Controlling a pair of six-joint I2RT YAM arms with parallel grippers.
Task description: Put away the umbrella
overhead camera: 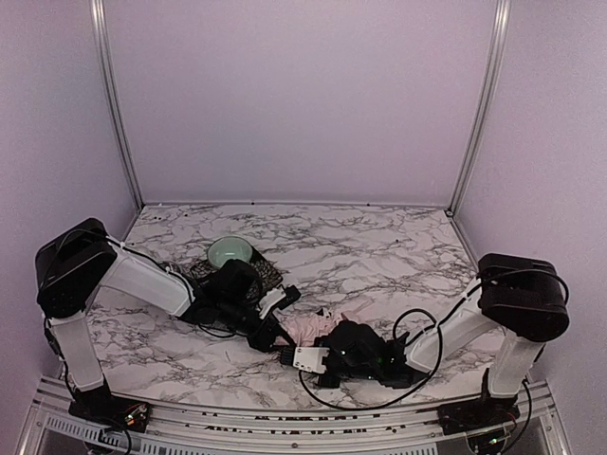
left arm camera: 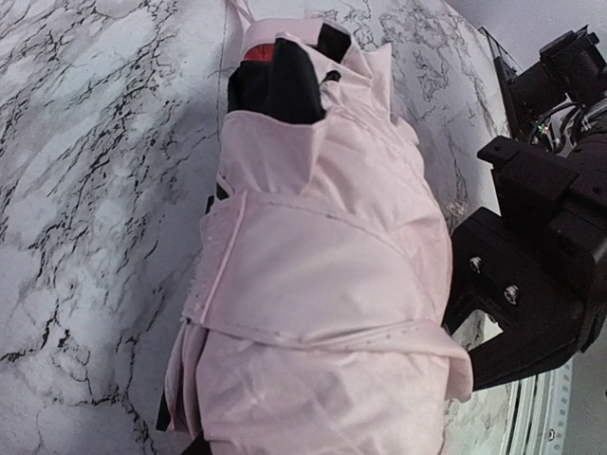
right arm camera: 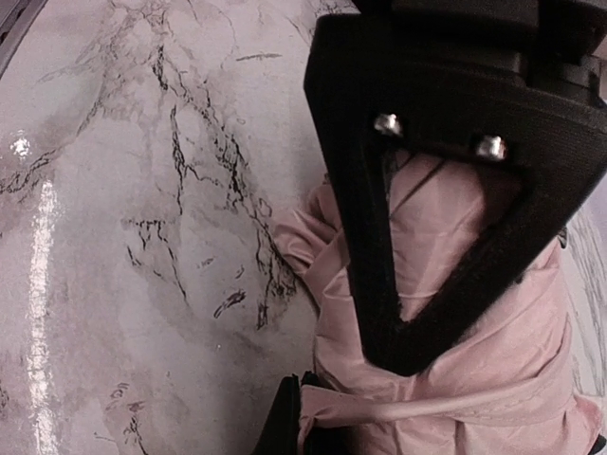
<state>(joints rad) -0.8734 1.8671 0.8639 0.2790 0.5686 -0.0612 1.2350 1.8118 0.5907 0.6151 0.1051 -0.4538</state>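
The folded pink umbrella (left arm camera: 322,284) lies on its side on the marble desk (overhead camera: 379,246) near the middle of the near edge, with one black finger (right arm camera: 365,237) of the right gripper (right arm camera: 408,355) over its fabric and the left gripper (overhead camera: 273,327) just beside its other end; I cannot tell how wide either gripper stands.

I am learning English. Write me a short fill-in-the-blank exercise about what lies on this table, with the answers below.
1. The folded umbrella has pale ____ fabric.
2. It lies on a table whose top has a ____ pattern.
3. The green bowl stands ____ the dark mat.
Answers: pink; marble; on.
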